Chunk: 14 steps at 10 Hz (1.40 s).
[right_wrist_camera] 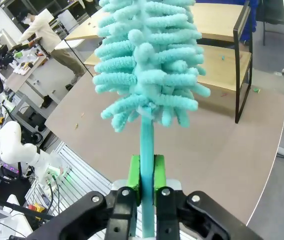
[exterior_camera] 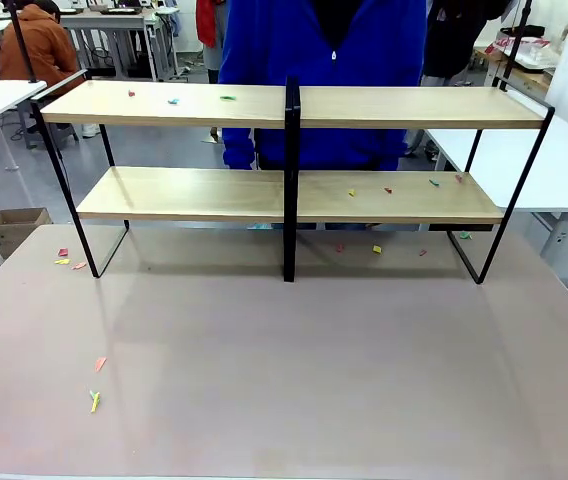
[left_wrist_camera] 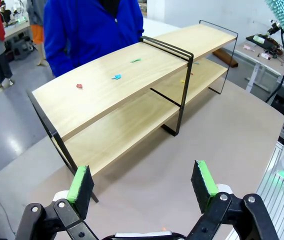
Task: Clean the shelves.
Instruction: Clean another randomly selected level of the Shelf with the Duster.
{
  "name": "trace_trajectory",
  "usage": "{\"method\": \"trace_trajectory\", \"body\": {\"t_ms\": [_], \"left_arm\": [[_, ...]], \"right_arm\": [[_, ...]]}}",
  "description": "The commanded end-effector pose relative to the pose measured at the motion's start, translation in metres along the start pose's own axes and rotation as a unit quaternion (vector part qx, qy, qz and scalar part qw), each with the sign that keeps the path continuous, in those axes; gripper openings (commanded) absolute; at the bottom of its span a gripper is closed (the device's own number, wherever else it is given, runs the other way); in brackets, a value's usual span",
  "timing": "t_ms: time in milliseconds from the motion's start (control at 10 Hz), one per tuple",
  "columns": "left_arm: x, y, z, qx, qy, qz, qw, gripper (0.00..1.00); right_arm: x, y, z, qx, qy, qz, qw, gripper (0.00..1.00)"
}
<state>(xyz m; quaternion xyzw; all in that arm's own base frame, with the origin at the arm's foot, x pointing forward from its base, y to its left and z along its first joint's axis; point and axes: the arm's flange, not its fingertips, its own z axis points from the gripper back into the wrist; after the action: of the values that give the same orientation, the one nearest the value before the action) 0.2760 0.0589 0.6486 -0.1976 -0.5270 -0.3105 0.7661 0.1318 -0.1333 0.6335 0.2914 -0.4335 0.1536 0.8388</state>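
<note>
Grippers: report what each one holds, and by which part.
The right gripper is shut on the teal duster, pinching its thin handle below the fluffy head. The left gripper is open and holds nothing.

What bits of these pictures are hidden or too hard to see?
1. Front view: the person is cut off by the top edge, and the shelves hide their lower body.
2. Right wrist view: the duster, gripped in the right tool, blocks much of the shelves.
3. Front view: the coloured scraps on the boards are too small to identify.
4. Left wrist view: the duster is cut off by the top right corner.
</note>
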Motion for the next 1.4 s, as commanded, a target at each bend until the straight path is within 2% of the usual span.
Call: {"method": "trace_trajectory", "body": {"t_ms": [0,500,600,700,800,900,1000,1100,1200,1300], "left_arm": [[0.0,0.0,-0.001,0.0,-0.002,0.0,1.0,1.0],[0.0,0.0,-0.001,0.0,-0.002,0.0,1.0,1.0],[0.0,0.0,-0.001,0.0,-0.002,0.0,1.0,1.0],[0.0,0.0,-0.001,0.0,-0.002,0.0,1.0,1.0],[0.0,0.0,-0.001,0.0,-0.002,0.0,1.0,1.0],[0.0,0.0,-0.001,0.0,-0.002,0.0,1.0,1.0],[0.0,0.0,-0.001,0.0,-0.002,0.0,1.0,1.0],[0.0,0.0,-0.001,0.0,-0.002,0.0,1.0,1.0],[0.0,0.0,-0.001,0.0,-0.002,0.0,1.0,1.0],[0.0,0.0,-0.001,0.0,-0.002,0.0,1.0,1.0]], "right_arm": [[0.002,0.005,0.007,0.005,-0.009,-0.003,1.0,0.12],[0.0,0.0,0.0,0.0,0.0,0.0,1.0,0.12],[-0.008,0.007,-0.013,0.021,0.071,0.049,0.996,0.12],[-0.012,0.007,-0.003,0.068,0.115,0.104,0.986,0.12],[-0.022,0.008,0.006,0.082,0.227,0.112,0.964,0.12],[-0.033,0.014,0.002,0.063,0.292,0.11,0.948,0.12],[-0.048,0.026,-0.014,0.036,0.353,0.139,0.925,0.12],[-0.061,0.037,-0.033,-0.01,0.395,0.147,0.907,0.12],[-0.061,0.043,-0.028,-0.054,0.338,0.156,0.926,0.12],[-0.053,0.022,-0.03,0.03,0.354,0.089,0.931,0.12]]}}
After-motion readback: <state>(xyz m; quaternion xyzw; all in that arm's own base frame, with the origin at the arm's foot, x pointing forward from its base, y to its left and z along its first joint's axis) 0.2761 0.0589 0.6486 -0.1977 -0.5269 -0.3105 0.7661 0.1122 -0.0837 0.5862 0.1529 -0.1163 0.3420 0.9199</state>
